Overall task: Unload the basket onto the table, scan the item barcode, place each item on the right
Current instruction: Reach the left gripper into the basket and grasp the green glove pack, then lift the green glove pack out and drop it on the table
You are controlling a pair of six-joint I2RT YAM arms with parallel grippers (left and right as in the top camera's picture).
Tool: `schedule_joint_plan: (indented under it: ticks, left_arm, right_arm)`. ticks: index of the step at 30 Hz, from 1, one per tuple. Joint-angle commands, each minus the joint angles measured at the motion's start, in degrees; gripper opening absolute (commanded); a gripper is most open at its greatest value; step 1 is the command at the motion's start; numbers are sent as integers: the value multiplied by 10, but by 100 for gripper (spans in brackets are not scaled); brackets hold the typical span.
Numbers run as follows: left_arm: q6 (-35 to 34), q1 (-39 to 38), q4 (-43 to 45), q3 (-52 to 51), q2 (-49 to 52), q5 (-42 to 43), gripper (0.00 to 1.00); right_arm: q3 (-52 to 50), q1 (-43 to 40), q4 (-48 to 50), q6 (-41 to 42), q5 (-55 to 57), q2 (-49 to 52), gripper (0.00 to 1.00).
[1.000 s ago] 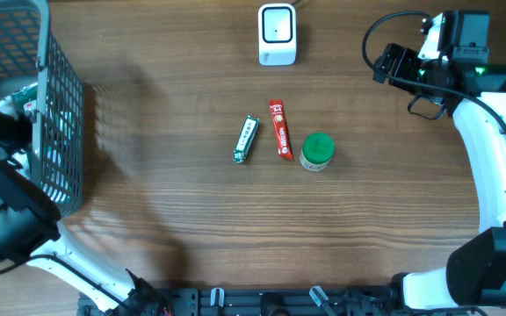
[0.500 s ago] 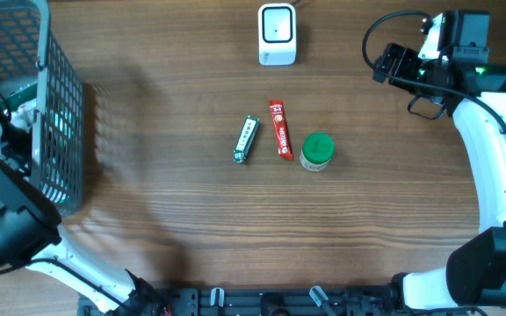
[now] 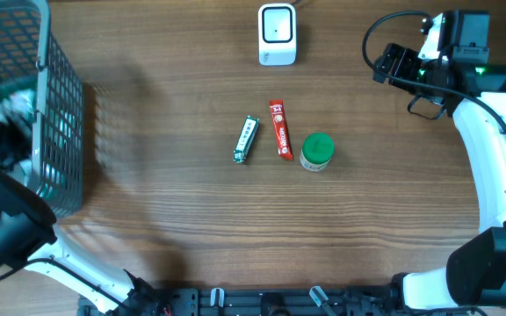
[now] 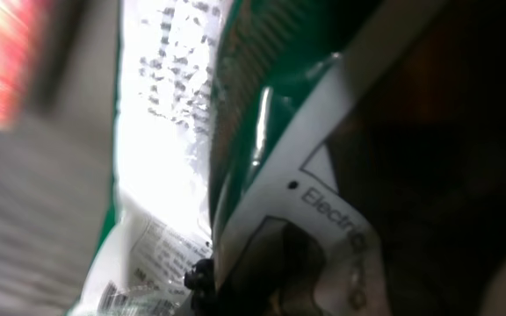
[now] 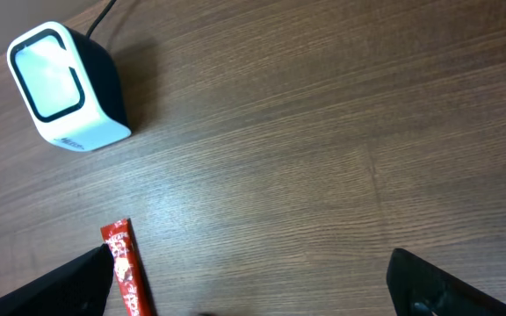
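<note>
A white barcode scanner (image 3: 278, 33) is standing on a wooden table (image 3: 174, 228), at the far edge in the overhead view. Far to the scanner's left, a plastic basket (image 3: 60, 132) is sitting at the table's side. The left gripper (image 3: 7, 118) is reaching down inside that basket, blurred, with its jaws clenched together. A green and white printed packet (image 4: 174, 132) is filling the left wrist view, pressed up close; it is pinched between the jaws. Toward the near edge from the scanner, three things are lying in a row, none touching: a green stick pack (image 3: 246, 140), a red stick pack (image 3: 279, 128) and a green-lidded jar (image 3: 317, 150). To the scanner's right, the right gripper (image 3: 390, 64) is hanging above the table with its jaws spread wide and nothing between them.
</note>
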Motion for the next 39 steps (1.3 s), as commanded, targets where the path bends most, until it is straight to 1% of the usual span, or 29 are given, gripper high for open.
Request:
schedule_joint_plan:
  ticks: [1, 6, 10, 14, 16, 19, 22, 27, 31, 35, 39]
  left_arm:
    - [-67, 0, -20, 92, -49, 24, 4]
    - [-111, 13, -21, 122, -97, 25, 4]
    - [-114, 12, -14, 134, -156, 27, 4]
    - [-152, -11, 17, 134, -252, 32, 4]
    - [-165, -37, 23, 134, -298, 47, 4]
    - [-172, -103, 16, 134, -351, 53, 4]
    - [-172, -198, -7, 134, -377, 52, 4]
    - [-184, -366, -60, 118, -359, 47, 4]
    - [-207, -474, -65, 59, -322, 7, 4]
    - [-230, -556, -24, -23, -275, -4, 4]
    - [-256, -629, 68, -116, -214, -7, 4]
  right_arm:
    - [1, 2, 0, 7, 5, 2, 100]
    - [1, 2, 0, 7, 5, 2, 100]
    - [1, 2, 5, 7, 5, 2, 100]
    - [1, -5, 17, 22, 5, 2, 100]
    - [1, -11, 17, 44, 5, 2, 100]
    - [1, -19, 17, 47, 5, 2, 100]
    - [1, -24, 17, 47, 6, 2, 100]
    - [1, -35, 13, 47, 58, 4, 100]
    - [1, -37, 0, 46, 69, 5, 100]
    - [1, -37, 0, 45, 69, 5, 100]
    - [1, -37, 0, 45, 69, 5, 100]
